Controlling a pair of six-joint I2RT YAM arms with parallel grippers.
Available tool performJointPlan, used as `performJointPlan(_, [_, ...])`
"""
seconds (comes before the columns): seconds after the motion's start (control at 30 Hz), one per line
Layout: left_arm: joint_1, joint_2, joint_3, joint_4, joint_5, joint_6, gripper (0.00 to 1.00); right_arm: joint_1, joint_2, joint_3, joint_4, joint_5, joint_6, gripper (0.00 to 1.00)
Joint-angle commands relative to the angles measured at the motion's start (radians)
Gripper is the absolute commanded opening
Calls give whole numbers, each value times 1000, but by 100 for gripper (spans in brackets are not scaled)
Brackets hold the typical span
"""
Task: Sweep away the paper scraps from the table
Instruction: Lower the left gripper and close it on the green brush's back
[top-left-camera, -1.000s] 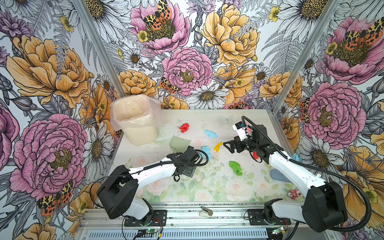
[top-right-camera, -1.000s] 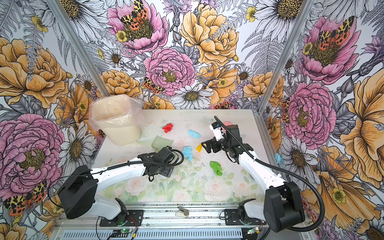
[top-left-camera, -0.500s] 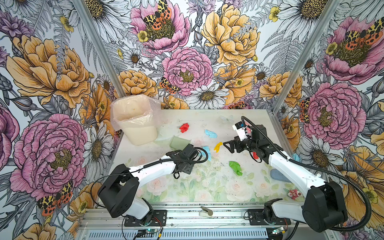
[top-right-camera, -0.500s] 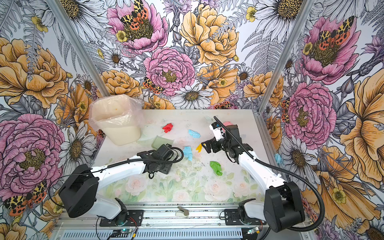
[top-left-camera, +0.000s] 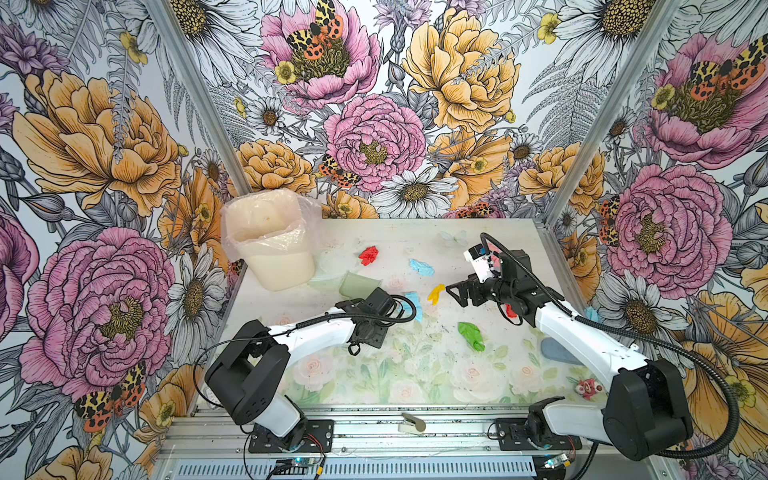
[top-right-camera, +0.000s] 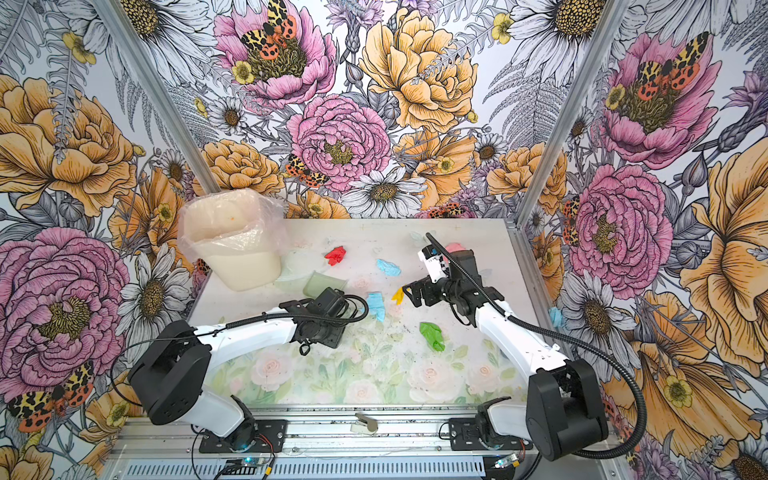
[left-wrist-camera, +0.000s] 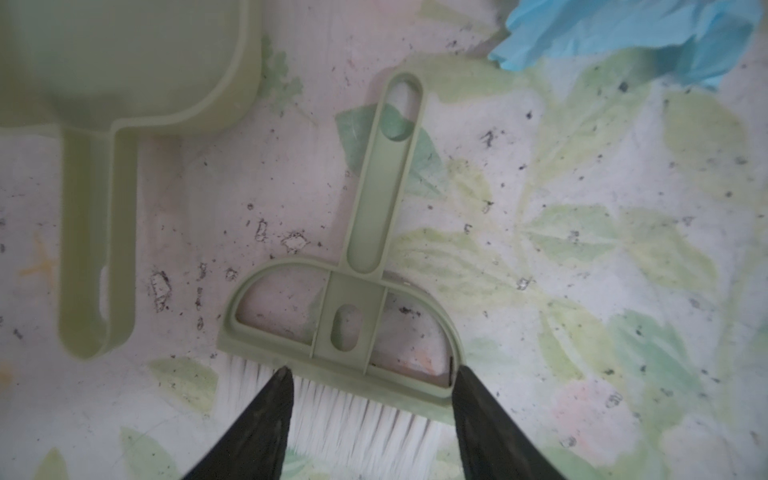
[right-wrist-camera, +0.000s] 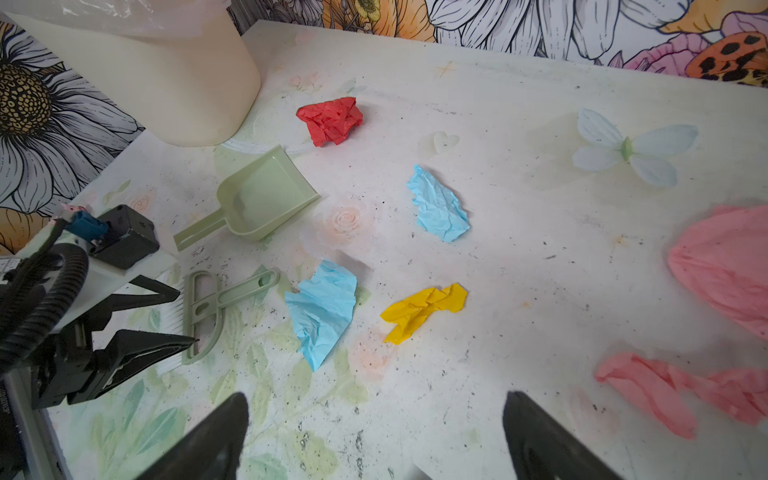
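I see the white rose-printed table (top-left-camera: 415, 374) with a cream, plastic-lined bin (top-left-camera: 274, 257) in its far left corner. My right gripper (right-wrist-camera: 376, 399) hovers empty above the table, jaws wide apart. My left gripper (left-wrist-camera: 372, 370), beside the pale green plastic dustpan (right-wrist-camera: 266, 199), straddles the bristle end of the matching hand brush (left-wrist-camera: 374, 187). I cannot tell whether it grips. Crumpled paper scraps (right-wrist-camera: 322, 311) in red, blue, yellow, green and pink lie scattered across the table's middle and right.

No text reads cleanly. White sticker (top-left-camera: 478, 261) on the right arm's wrist camera, far right over the table (top-left-camera: 415, 232), has dark print and a code pattern, too small to read.
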Motion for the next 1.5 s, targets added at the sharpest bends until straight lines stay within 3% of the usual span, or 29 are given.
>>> performJointPlan(0.0, [11,1,23,22,31,9,62,8,12,-7,8,16,-8,97])
performJointPlan(0.7, [20,19,35,-8,6,-8,59,8,16,-13,8,18,-9,97])
performJointPlan(1.47, [27,54,86,-114,-38,58,59,11,21,-16,8,15,-8,97])
